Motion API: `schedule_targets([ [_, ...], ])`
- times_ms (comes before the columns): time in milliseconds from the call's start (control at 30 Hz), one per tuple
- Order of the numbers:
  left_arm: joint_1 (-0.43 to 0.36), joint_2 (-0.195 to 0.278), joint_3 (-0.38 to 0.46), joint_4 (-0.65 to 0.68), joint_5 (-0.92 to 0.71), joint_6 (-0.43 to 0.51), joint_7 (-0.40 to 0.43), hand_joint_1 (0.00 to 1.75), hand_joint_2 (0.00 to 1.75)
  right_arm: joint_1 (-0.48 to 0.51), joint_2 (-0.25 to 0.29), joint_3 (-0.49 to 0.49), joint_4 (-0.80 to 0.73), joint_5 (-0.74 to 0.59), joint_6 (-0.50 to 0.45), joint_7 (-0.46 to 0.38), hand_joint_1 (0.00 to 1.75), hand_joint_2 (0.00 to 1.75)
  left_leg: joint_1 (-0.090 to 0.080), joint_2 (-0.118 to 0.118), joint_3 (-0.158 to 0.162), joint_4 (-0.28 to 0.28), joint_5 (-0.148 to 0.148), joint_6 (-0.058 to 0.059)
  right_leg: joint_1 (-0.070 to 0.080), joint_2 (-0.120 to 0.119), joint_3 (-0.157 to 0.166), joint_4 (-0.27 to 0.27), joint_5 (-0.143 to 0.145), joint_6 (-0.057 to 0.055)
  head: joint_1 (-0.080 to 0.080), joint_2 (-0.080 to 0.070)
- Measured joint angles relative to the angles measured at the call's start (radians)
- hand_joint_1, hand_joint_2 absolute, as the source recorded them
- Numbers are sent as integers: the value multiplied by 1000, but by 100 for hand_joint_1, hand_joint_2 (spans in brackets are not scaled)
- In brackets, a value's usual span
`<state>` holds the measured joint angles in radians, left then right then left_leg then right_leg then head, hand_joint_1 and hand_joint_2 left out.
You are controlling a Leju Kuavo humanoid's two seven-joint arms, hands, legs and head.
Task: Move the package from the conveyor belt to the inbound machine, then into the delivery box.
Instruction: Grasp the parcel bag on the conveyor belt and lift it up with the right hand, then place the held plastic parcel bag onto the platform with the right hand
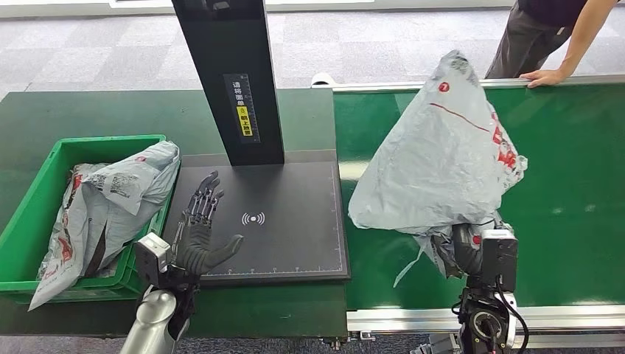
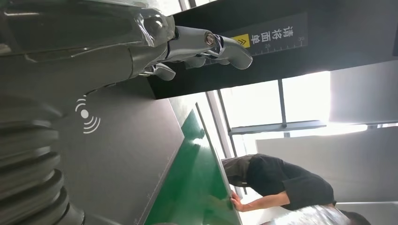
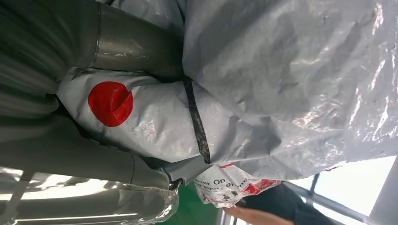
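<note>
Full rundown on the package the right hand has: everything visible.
The package is a grey plastic mailer bag, crinkled and glossy, with red printing, a red dot and a dark strip across it. It looks soft and loosely filled. The right hand grips its bunched lower end and holds it raised above the green conveyor belt, its body spreading wide and narrowing to a point at the top. A loose flap hangs below the grip. Nothing else visibly touches it.

The right hand (image 1: 463, 251) grips the bottom of a grey package (image 1: 442, 158), lifted above the green belt (image 1: 575, 221). The left hand (image 1: 199, 232) hovers, fingers spread, over the black scanner plate (image 1: 295, 214) beside its post (image 1: 232, 74). A green box (image 1: 29, 214) holds more bags (image 1: 110, 199). A person's hand (image 1: 544, 77) rests on the belt's far rail.
</note>
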<state>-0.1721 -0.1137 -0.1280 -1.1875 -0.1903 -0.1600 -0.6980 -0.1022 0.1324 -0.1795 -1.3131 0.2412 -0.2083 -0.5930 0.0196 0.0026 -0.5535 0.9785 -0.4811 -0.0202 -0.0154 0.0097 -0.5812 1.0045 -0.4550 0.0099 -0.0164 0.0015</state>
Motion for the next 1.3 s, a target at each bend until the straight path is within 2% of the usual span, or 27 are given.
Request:
schedule_targets([
  [133,0,0,-8,0,9,7,-1,0,175,19,9,-11,-66,-49,-1,-34,175,175,0,0,0,0,0,0,0,0,0,0,0,0,0,0],
  [267,0,1,-13,0,11,18,-2,0,175,30,10,7,-101,-17,36,-41,175,175,0,1,0,0,0,0,0,0,0,0,0,0,0,0],
  [433,0,2,-16,0,13,19,-2,0,175,31,8,92,-109,180,34,-17,175,175,0,0,0,0,0,0,0,0,0,0,0,0,0,0],
  [633,0,8,-18,-1,13,11,-2,0,175,12,-3,248,-74,514,0,61,175,175,0,0,0,0,0,0,0,0,0,0,0,0,0,0],
  [800,0,11,-18,-1,10,3,-2,0,175,-12,-16,369,-20,646,29,119,175,175,0,0,-1,0,0,0,0,0,0,0,0,0,0,0],
  [967,0,13,-18,-1,6,1,-2,0,175,-29,-25,440,22,704,40,147,175,175,0,-1,-1,0,0,0,0,0,0,0,0,0,0,0],
  [1300,0,12,-18,-1,-9,-10,-2,0,175,-50,-30,493,74,708,44,158,175,175,0,0,-1,0,0,0,0,0,0,0,0,0,0,0],
])
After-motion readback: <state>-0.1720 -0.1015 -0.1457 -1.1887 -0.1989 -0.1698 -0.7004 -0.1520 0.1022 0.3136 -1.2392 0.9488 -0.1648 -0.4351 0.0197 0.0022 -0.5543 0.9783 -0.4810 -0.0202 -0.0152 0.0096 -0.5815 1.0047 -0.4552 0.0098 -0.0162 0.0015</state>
